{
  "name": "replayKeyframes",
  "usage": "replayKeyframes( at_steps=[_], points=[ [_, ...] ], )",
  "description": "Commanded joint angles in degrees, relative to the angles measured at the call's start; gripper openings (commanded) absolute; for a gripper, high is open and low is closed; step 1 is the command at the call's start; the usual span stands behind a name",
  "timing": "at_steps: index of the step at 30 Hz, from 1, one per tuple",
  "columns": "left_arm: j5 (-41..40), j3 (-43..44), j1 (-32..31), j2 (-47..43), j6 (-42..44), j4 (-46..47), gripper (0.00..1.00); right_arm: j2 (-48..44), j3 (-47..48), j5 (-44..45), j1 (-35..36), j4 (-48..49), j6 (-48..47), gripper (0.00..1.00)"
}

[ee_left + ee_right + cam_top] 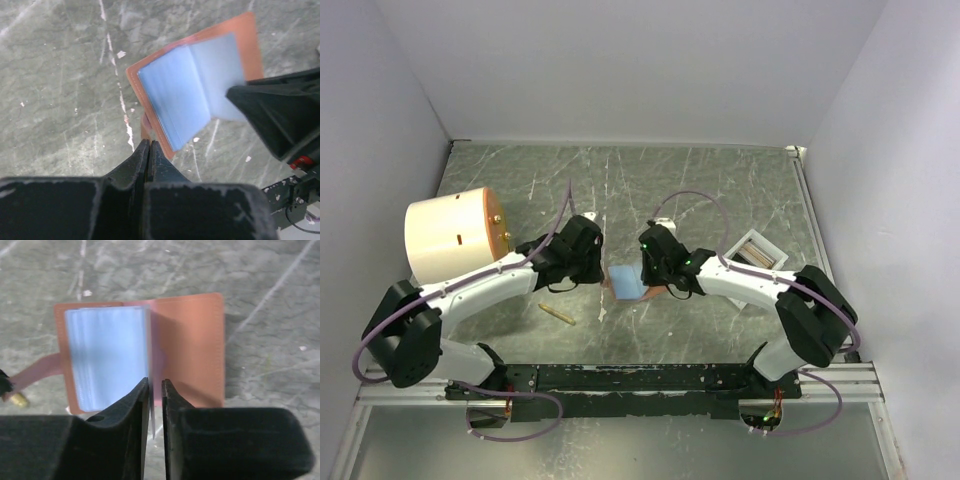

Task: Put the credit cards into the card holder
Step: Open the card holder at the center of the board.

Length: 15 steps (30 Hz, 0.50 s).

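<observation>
Work on this job looks part done. The card holder [187,345] lies open on the table [720,190], between the 2 arms. The holder's pale blue sleeve pages lie on its left half. That patch is blurred, so you cannot tell if a card sits in a pocket.

The right gripper [155,384] has its fingers nearly together, with the thin edge of one sleeve page between them. That page stands up from the middle fold. I think you need to turn it over to the right next.

The left gripper [149,146] has its fingers pressed together, right at the end of the snap tab [145,125]. You cannot tell if they pinch it.

Count:
- 1 card holder
- 2 sleeve pages that show
- 2 grippers
- 1 cream drum [450,235]
- 1 white tray [750,237]
- 1 small brass stick [557,315]
</observation>
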Motion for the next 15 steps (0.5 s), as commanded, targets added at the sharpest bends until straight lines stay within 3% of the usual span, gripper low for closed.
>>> replayKeyframes(
  at_steps=[1,3,11,15],
  points=[
    [-0.36,1.77,2.02,2.66,0.02,-2.03,0.08,-1.07,-3.1,5.07,-0.09,0.67,-0.05,0.09],
    [-0.07,2.01,3.07,3.61,0.08,-3.09,0.11,-1.77,-5.07,4.49,-0.08,1.69,0.49,0.0],
    [-0.66,4.18,5.49,2.28,-0.22,-8.23,0.33,-3.44,-11.63,5.28,-0.03,3.19,4.74,0.0],
    [7.15,4.35,5.47,0.06,0.43,-4.6,0.37,-4.75,-13.46,3.64,-0.03,5.2,5.88,0.0]
  ],
)
